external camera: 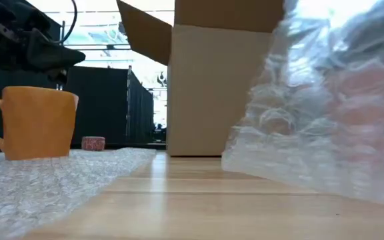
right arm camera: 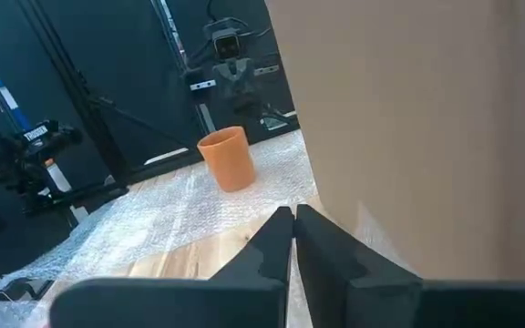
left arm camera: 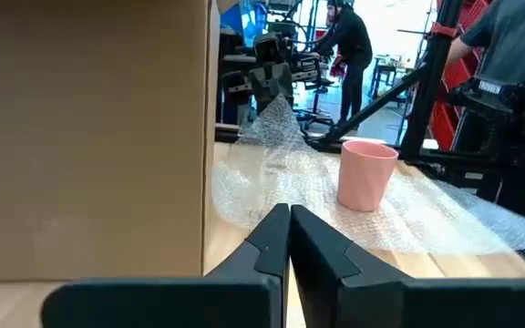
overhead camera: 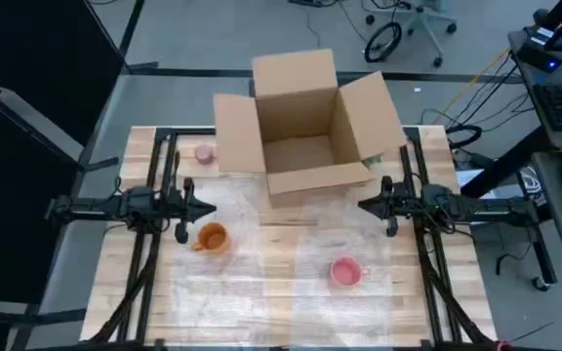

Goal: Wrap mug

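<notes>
An orange mug point(overhead camera: 212, 237) stands upright on a clear bubble-wrap sheet point(overhead camera: 261, 263) spread over the table's middle; a pink mug point(overhead camera: 344, 272) stands on a second sheet nearer the right. My left gripper point(overhead camera: 210, 207) hovers shut just beyond the orange mug, at the table's left. At the table's right, my right gripper point(overhead camera: 364, 205) hovers shut, up-table of the pink mug. Neither touches anything. In the left wrist view the pink mug point(left arm camera: 366, 173) shows ahead; in the right wrist view, the orange mug point(right arm camera: 227, 158).
An open cardboard box point(overhead camera: 305, 127) stands at the table's far middle, flaps spread. A small pink roll point(overhead camera: 204, 153) lies left of it. People stand in the room beyond the table. Bubble wrap bulges close to the low camera point(external camera: 325, 113).
</notes>
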Tool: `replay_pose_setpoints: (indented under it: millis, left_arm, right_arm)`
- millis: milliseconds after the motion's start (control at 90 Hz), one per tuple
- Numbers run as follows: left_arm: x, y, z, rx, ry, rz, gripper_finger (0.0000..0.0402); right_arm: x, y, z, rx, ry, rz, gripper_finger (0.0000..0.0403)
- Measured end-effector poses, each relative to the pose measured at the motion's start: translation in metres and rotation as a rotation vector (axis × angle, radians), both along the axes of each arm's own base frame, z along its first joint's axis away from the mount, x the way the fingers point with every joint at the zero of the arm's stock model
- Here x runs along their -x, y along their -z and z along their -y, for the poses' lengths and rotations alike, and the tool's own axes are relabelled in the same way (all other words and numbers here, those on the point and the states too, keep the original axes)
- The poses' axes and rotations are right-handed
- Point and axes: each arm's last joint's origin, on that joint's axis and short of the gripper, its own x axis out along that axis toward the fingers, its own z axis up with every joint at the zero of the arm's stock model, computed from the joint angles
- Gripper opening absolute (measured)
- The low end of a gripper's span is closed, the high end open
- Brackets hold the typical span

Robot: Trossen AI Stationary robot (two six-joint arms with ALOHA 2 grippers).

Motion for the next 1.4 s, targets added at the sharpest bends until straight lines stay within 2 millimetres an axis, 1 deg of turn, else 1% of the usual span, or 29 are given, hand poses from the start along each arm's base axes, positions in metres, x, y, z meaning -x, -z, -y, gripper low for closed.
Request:
replay_pose_setpoints:
  millis: [100, 222, 278, 467, 556, 633, 733, 789, 844, 911, 978, 1067, 1156, 1278, 1400]
  left_arm:
    - [0.000, 0.000, 0.000, 0.002, 0.000, 0.000, 0.0000]
    - [0.000, 0.000, 0.000, 0.002, 0.000, 0.000, 0.0000]
    - [0.000, 0.000, 0.000, 0.002, 0.000, 0.000, 0.0000]
    - [0.000, 0.000, 0.000, 0.002, 0.000, 0.000, 0.0000]
    - [0.000, 0.000, 0.000, 0.002, 0.000, 0.000, 0.0000]
    - [0.000, -0.002, 0.000, 0.022, 0.000, 0.016, 0.0000]
    - [0.000, -0.002, -0.001, 0.053, -0.031, 0.019, 0.0000]
    - [0.000, -0.002, -0.001, 0.054, -0.046, 0.021, 0.0000]
    - [0.000, -0.002, -0.001, 0.055, -0.048, 0.024, 0.0000]
    - [0.000, -0.003, -0.001, 0.056, -0.048, 0.031, 0.0000]
    - [0.000, -0.003, -0.001, 0.056, -0.048, 0.029, 0.0000]
    - [0.000, -0.003, -0.002, 0.056, -0.053, 0.033, 0.0000]
    - [0.000, -0.003, -0.002, 0.056, -0.059, 0.037, 0.0000]
    - [0.000, -0.003, -0.002, 0.058, -0.059, 0.037, 0.0000]
    - [0.000, -0.003, -0.002, 0.057, -0.061, 0.037, 0.0000]
  right_arm:
    - [0.000, -0.002, 0.000, -0.015, 0.000, 0.017, 0.0004]
    - [0.000, -0.002, 0.000, -0.142, 0.004, 0.033, 0.0004]
    - [0.000, -0.002, 0.000, -0.173, 0.004, 0.037, 0.0004]
    - [0.001, -0.008, 0.005, -0.124, 0.157, 0.102, 0.0004]
    - [0.001, -0.013, 0.005, -0.061, 0.164, 0.139, 0.0004]
    - [0.004, -0.028, 0.005, 0.004, 0.167, 0.155, 0.0004]
    - [0.012, -0.063, 0.005, 0.092, 0.173, 0.158, 0.0004]
    - [0.017, -0.081, 0.005, 0.108, 0.174, 0.105, 0.0004]
    - [0.019, -0.094, 0.005, 0.099, 0.188, 0.013, 0.0004]
    - [0.019, -0.106, 0.005, 0.055, 0.191, -0.121, 0.0004]
    - [0.016, -0.113, 0.005, 0.002, 0.196, -0.245, 0.0004]
    - [0.007, -0.113, 0.006, -0.051, 0.211, -0.408, 0.0010]
    - [-0.004, -0.108, 0.006, -0.078, 0.225, -0.535, 0.0031]
    - [-0.015, -0.098, 0.006, -0.092, 0.235, -0.659, 0.0077]
    - [-0.021, -0.091, 0.006, -0.108, 0.248, -0.736, 0.0130]
